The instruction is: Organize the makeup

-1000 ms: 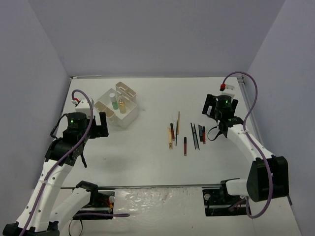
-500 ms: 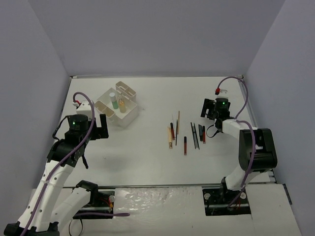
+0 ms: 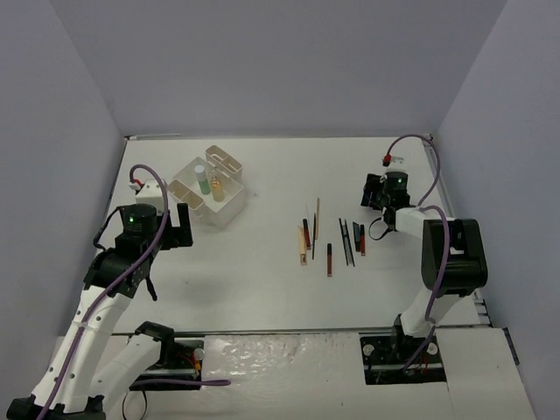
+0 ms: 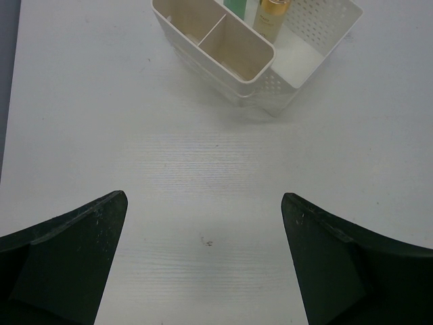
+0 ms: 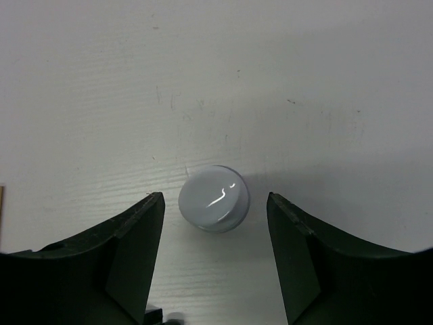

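Observation:
The makeup sticks [image 3: 329, 240], black, red and tan, lie in a loose row at the table's middle right. My right gripper [image 3: 379, 194] hangs just beyond them, pointing down. In the right wrist view a grey-lilac bottle [image 5: 214, 198] stands upright between the jaws of my right gripper [image 5: 215, 206], which are open with a small gap on each side. The gripper hides this bottle in the top view. A pale green bottle [image 3: 200, 181] and a gold bottle [image 3: 217, 187] stand in the white box [image 3: 229, 206]. My left gripper [image 4: 203, 223] is wide open and empty, short of the box [image 4: 237, 64].
The white compartmented box has several empty sections on its near side [image 4: 203, 27]. The table's back edge and right rail [image 3: 437, 166] run close behind my right gripper. Purple cables loop off both arms.
My right arm has folded in and lowered its gripper over the grey-lilac bottle, and its jaws have narrowed around it. The left arm has hardly moved.

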Controlling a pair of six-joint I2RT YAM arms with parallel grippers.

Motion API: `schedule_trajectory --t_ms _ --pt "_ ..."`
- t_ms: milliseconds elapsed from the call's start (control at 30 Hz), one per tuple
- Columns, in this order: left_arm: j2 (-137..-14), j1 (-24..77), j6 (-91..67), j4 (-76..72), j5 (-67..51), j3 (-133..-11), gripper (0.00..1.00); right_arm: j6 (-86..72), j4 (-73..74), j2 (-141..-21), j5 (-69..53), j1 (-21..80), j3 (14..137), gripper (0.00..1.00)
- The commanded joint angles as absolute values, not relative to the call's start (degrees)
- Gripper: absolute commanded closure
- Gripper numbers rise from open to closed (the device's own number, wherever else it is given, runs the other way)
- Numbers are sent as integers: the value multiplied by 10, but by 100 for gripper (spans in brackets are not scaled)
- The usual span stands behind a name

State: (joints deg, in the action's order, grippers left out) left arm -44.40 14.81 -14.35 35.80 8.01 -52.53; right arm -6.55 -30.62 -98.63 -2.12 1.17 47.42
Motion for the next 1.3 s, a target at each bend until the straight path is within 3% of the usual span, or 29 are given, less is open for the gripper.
schedule_trajectory --t_ms 0,300,700,1000,1267 --pt "-445 144 -151 330 91 -541 3 -59 -346 -985 -25 6 512 43" --pt "-444 144 -150 330 91 -541 3 -47 -345 -985 -28 6 517 57" --pt "-444 144 -150 329 88 -540 3 -20 -328 -914 -38 30 508 98" --pt "-448 144 -150 329 83 -540 3 6 -290 -841 -75 230 537 100" --pt "-449 144 -149 330 81 -539 3 7 -304 -925 -119 397 610 100"
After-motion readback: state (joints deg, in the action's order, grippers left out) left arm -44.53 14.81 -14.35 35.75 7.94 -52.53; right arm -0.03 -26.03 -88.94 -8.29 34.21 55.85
